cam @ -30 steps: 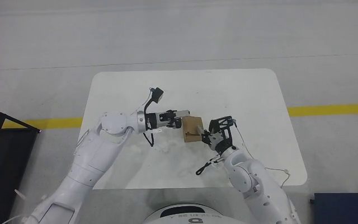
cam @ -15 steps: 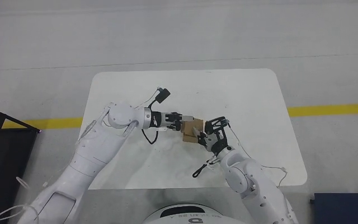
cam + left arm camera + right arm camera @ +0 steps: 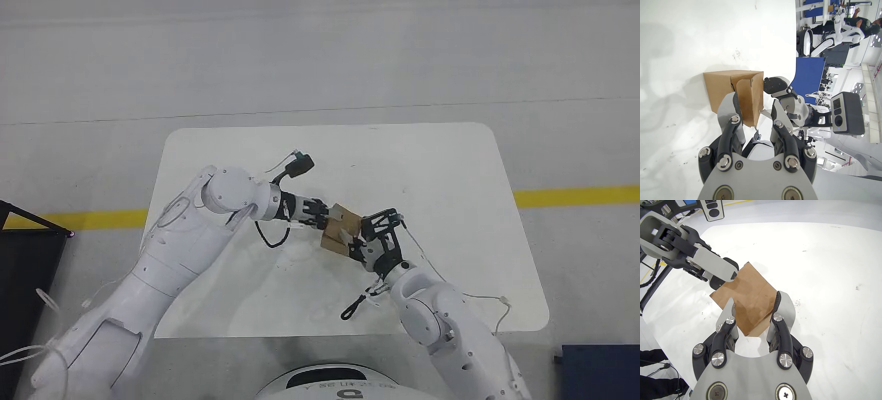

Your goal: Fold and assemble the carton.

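Note:
The small brown carton (image 3: 339,229) sits mid-table, turned at an angle between both grippers. My left gripper (image 3: 318,214) is closing across the carton's open end (image 3: 745,98), one pad (image 3: 735,103) against a rounded flap. In the right wrist view its upper finger (image 3: 715,263) rests on the carton's far corner. My right gripper (image 3: 362,241) is shut on the opposite corner of the carton (image 3: 751,294), with one fingertip (image 3: 779,298) at the side edge and the other (image 3: 731,306) over the top face. Its black pad (image 3: 775,85) presses the carton's side wall.
The white table (image 3: 440,180) has bare room all round the carton. A black cable (image 3: 357,298) trails from my right arm near the front edge. Part of a dark frame (image 3: 20,260) stands off the table's left side.
The carton has turned from square to diagonal and shifted slightly left. My left arm's elbow swung up and back; my right gripper followed the carton leftward.

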